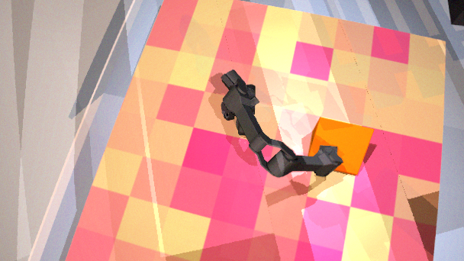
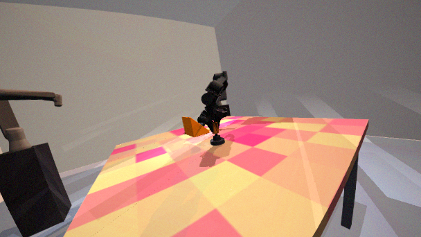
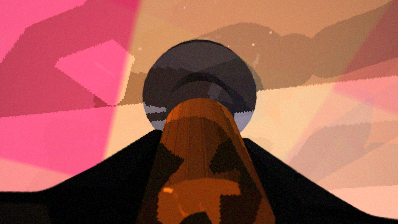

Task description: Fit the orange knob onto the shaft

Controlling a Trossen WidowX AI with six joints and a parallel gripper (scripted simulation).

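The orange knob (image 2: 216, 127) (image 3: 200, 125) is upright between the fingers of my gripper (image 2: 216, 123) (image 3: 200, 141), which is shut on it. The dark round pedestal (image 2: 217, 141) (image 3: 200, 57) stands on the table below the knob. In the exterior view a short dark piece shows between the knob's lower end and the pedestal's wide base. In the wrist view the knob's lower end overlaps the pedestal's raised middle. The shaft and its flat side are hidden, and I cannot tell how far the knob is on it. In the top view the arm hides the knob.
An orange wedge-shaped block (image 1: 349, 143) (image 2: 194, 127) stands on the checkered table (image 1: 153, 206) (image 2: 221, 183), beside the arm's other end in the top view. In the exterior view a dark box (image 2: 31, 187) with a brown arm-like fixture stands left of the table.
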